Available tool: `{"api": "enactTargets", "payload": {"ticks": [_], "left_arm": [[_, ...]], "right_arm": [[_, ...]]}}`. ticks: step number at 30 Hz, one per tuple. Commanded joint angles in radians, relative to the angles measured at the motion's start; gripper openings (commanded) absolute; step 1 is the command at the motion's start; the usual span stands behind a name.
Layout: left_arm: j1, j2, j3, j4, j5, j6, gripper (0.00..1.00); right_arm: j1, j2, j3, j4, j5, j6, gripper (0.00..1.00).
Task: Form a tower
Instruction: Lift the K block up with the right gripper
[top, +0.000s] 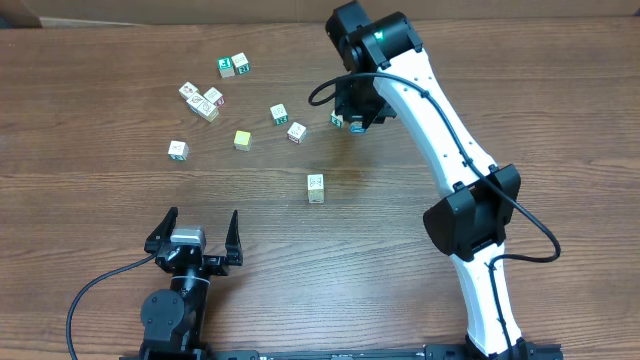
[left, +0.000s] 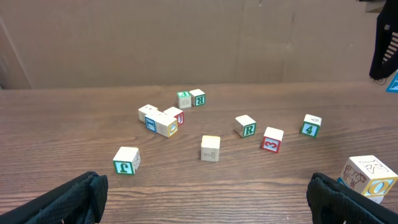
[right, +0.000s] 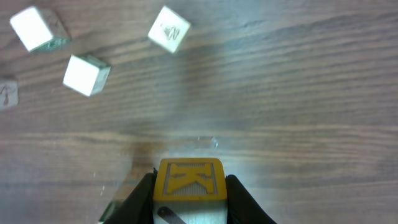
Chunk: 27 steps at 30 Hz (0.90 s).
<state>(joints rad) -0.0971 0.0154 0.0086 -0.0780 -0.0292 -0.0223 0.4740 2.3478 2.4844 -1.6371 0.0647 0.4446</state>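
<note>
My right gripper (right: 189, 190) is shut on a pale cube with a yellow K face (right: 189, 179) and holds it above the table. In the overhead view that gripper (top: 352, 122) hangs at the back, right of centre. The tower (top: 316, 187) stands alone mid-table, in front of and a little left of the held cube. It also shows at the right edge of the left wrist view as the tower (left: 370, 177), with a picture on top and a yellow O on one side. My left gripper (top: 195, 235) is open and empty at the near edge, its dark fingers (left: 74, 199) spread wide.
Loose cubes lie scattered at the back left: a pair (top: 234, 66), a cluster (top: 204, 100), two more (top: 288, 122), a plain yellow-green cube (top: 242, 140) and a single cube (top: 178, 149). The right arm's white links (top: 470, 200) cross the right side.
</note>
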Motion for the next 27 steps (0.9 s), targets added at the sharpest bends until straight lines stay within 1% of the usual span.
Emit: {"api": "enactTargets", "payload": {"ticks": [1, 2, 9, 14, 27], "left_arm": [[0.007, -0.011, -0.003, 0.002, 0.012, 0.016, 0.99], [0.007, -0.011, -0.003, 0.002, 0.012, 0.016, 0.99], [0.007, -0.011, -0.003, 0.002, 0.012, 0.016, 1.0], [0.007, -0.011, -0.003, 0.002, 0.011, 0.016, 0.99], [0.007, -0.011, -0.004, 0.002, 0.011, 0.016, 0.99]], "right_arm": [[-0.003, -0.065, 0.03, -0.024, -0.009, 0.004, 0.22], [-0.003, -0.068, 0.03, -0.03, -0.013, 0.004, 0.21], [-0.003, -0.076, 0.03, -0.057, -0.024, 0.022, 0.2], [-0.003, -0.094, 0.029, -0.057, -0.097, -0.032, 0.19], [-0.003, -0.285, 0.028, -0.057, -0.121, -0.031, 0.19]]}}
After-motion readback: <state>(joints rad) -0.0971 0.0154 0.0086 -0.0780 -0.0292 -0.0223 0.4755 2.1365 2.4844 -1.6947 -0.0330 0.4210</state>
